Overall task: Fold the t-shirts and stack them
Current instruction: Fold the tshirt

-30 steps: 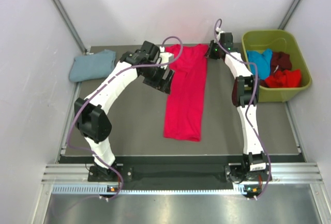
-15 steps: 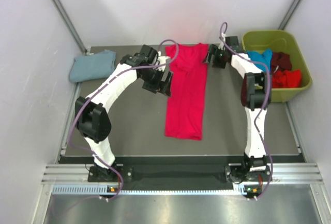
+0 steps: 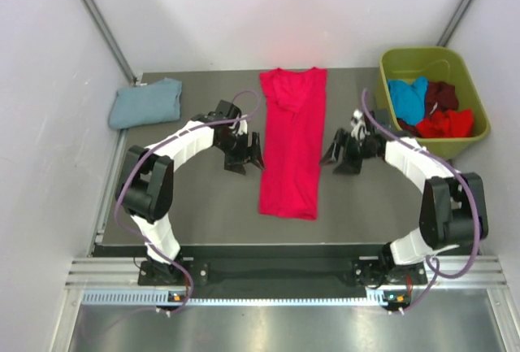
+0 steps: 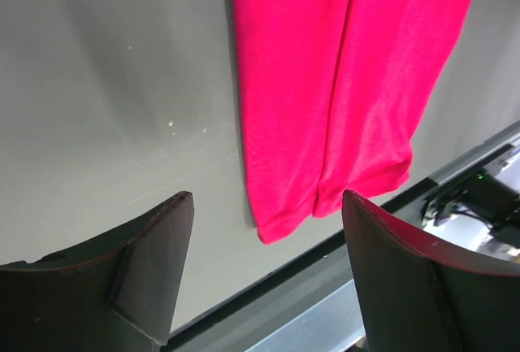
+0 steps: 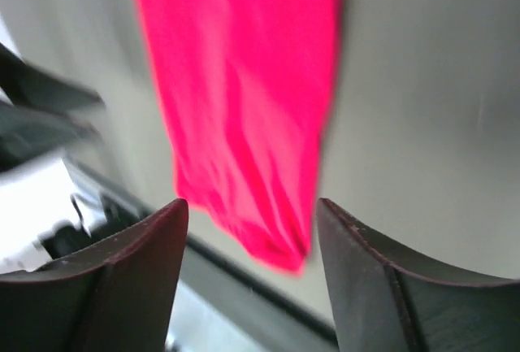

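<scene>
A crimson-red t-shirt (image 3: pixel 292 145) lies flat mid-table as a long narrow strip, collar at the far end. My left gripper (image 3: pixel 245 157) hovers just off its left edge, open and empty. Across the strip, my right gripper (image 3: pixel 335 157) is just off the right edge, also open and empty. In the left wrist view the shirt (image 4: pixel 325 84) runs ahead of the open left gripper (image 4: pixel 268 197) to its near hem. The right wrist view is blurred, with the shirt (image 5: pixel 244 84) beyond the open right gripper (image 5: pixel 252 203). A folded blue-grey t-shirt (image 3: pixel 146 102) rests at the far left.
An olive-green bin (image 3: pixel 471 76) stands at the far right, holding a bright blue t-shirt (image 3: pixel 408 97), a maroon one (image 3: pixel 443 93) and a red one (image 3: pixel 447 123). Grey walls close in both sides. The metal rail (image 3: pixel 276 275) runs along the table's near edge.
The right gripper opened and left the shirt's far right corner. Both arms drew back toward the near edge and now flank the shirt's middle. The shirt lies still.
</scene>
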You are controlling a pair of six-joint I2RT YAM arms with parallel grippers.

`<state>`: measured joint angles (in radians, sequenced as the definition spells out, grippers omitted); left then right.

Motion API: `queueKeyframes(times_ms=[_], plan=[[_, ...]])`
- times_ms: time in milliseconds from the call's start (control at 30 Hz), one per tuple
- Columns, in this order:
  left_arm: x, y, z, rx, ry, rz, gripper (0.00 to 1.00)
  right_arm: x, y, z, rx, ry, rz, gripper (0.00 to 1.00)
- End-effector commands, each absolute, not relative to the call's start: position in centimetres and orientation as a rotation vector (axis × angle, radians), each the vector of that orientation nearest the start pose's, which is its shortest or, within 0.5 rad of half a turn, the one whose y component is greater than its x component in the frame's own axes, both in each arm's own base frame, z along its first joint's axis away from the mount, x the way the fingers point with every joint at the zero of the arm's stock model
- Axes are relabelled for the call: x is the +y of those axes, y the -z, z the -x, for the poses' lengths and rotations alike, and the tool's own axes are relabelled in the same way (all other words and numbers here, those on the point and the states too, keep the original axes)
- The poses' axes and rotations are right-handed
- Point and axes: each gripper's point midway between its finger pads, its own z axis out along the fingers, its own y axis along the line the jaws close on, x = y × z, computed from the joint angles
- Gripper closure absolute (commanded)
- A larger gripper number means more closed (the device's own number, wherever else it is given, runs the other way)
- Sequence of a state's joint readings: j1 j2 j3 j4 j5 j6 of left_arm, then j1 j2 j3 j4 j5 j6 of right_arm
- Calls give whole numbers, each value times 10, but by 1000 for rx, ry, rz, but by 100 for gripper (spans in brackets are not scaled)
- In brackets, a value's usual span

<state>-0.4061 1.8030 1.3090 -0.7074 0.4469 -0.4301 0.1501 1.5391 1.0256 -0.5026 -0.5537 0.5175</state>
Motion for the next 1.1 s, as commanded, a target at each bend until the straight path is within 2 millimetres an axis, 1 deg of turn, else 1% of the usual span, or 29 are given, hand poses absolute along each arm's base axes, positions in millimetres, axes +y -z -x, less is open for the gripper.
queueKeyframes(times_ms=[0, 33, 67, 100, 133, 167, 200, 233, 267, 300, 333, 367, 433, 533, 700, 867, 967, 1067], plan=[[-244, -101, -310, 2782, 949, -4, 22, 161, -96, -263, 2729, -1020, -323, 36], [-242, -92, -299, 2816, 956, 13, 22, 162, -93, -252, 2745, -1046, -326, 36], [-241, -88, -292, 2833, 968, 28, 24, 161, -82, -234, 2776, -1051, -341, 36], [-239, -88, -287, 2837, 971, 39, 25, 160, -78, -225, 2793, -1055, -352, 36], [-236, -80, -278, 2857, 968, 66, 26, 161, -73, -216, 2807, -1064, -349, 36], [-234, -78, -274, 2863, 967, 72, 28, 162, -65, -201, 2832, -1083, -356, 37], [-233, -79, -270, 2862, 970, 82, 29, 164, -63, -195, 2835, -1097, -349, 37], [-230, -73, -262, 2884, 966, 92, 30, 165, -60, -190, 2844, -1108, -356, 37], [-229, -71, -259, 2889, 969, 96, 30, 165, -55, -182, 2852, -1114, -365, 37], [-229, -72, -257, 2884, 980, 96, 31, 171, -55, -183, 2836, -1134, -353, 38], [-228, -68, -252, 2898, 981, 109, 31, 174, -55, -182, 2828, -1153, -348, 39], [-230, -68, -252, 2892, 999, 109, 32, 175, -51, -180, 2830, -1157, -349, 44], [-233, -66, -247, 2899, 1031, 119, 35, 179, -48, -183, 2818, -1155, -349, 48], [-237, -62, -243, 2913, 1051, 113, 37, 180, -42, -184, 2836, -1143, -351, 48], [-245, -55, -237, 2925, 1084, 109, 37, 184, -37, -192, 2838, -1140, -342, 47], [-248, -49, -231, 2949, 1086, 107, 38, 188, -29, -195, 2861, -1143, -351, 47], [-250, -44, -227, 2966, 1098, 110, 41, 194, -30, -201, 2847, -1160, -331, 49], [-251, -40, -224, 2985, 1108, 126, 43, 202, -34, -204, 2851, -1184, -316, 51]])
